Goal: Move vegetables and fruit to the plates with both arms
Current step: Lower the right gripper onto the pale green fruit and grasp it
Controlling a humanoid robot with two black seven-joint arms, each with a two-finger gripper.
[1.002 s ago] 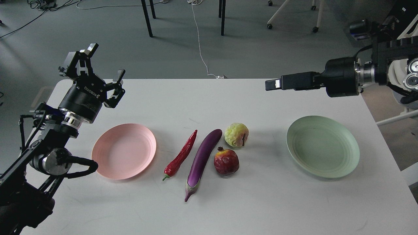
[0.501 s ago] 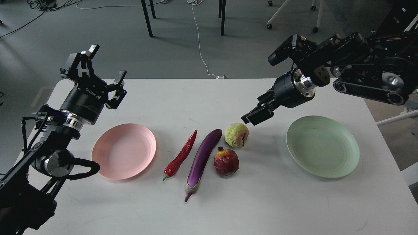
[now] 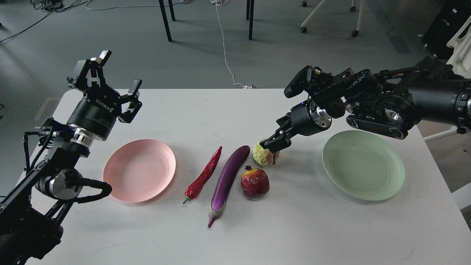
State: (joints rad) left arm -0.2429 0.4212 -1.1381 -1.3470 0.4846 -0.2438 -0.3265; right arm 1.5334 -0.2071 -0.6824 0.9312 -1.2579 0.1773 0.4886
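Observation:
The purple eggplant point(image 3: 228, 176) and the red chili pepper point(image 3: 204, 173) lie side by side at the table's middle. The dark red pomegranate point(image 3: 255, 182) sits right of the eggplant. The yellow-green fruit point(image 3: 260, 156) sits just behind it, partly covered by my right gripper point(image 3: 274, 145). That gripper points down toward the fruit's top right; its fingers are dark and cannot be told apart. My left gripper point(image 3: 119, 71) is open and empty, raised above the table's far left, behind the pink plate point(image 3: 140, 169). The green plate point(image 3: 364, 165) is on the right. Both plates are empty.
The white table point(image 3: 294, 228) has bare surface in front of the produce. Beyond its far edge are chair legs point(image 3: 165, 20) and a white cable point(image 3: 224, 48) on the grey floor. My right arm point(image 3: 386, 106) spans above the green plate's far side.
My right arm has swung in from the far right and come down to the left, its gripper now just above the yellow-green fruit. The left arm has barely moved.

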